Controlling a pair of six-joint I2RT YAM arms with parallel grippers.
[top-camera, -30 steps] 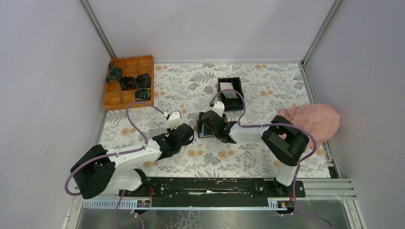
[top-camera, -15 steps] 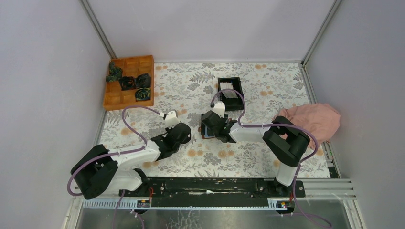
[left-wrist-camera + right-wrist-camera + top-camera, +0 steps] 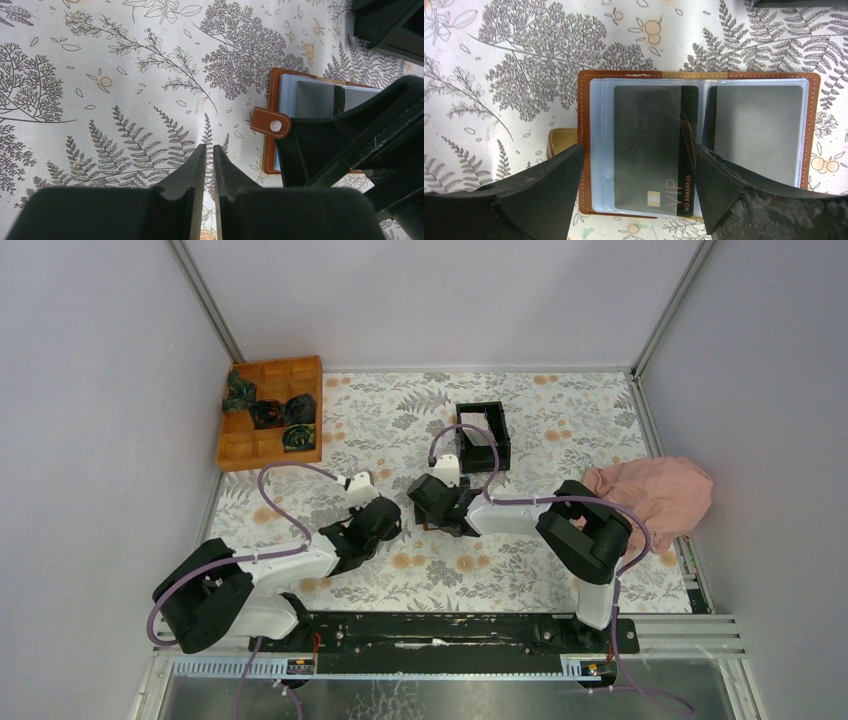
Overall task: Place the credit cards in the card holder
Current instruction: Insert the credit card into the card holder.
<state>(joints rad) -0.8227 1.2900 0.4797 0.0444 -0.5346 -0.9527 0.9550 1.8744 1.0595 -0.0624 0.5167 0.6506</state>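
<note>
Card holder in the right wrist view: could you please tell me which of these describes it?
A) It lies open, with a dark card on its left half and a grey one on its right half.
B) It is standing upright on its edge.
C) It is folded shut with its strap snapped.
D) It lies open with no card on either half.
A: the card holder lies spread open, the dark card marked VIP covers its left half, and the right half holds a grey one.

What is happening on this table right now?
The right gripper hangs open over the card holder, which lies open on the table. One dark card sits in one clear pocket; the other pocket holds a grey one. The left gripper, nearly shut and empty, hovers beside the holder.
</note>
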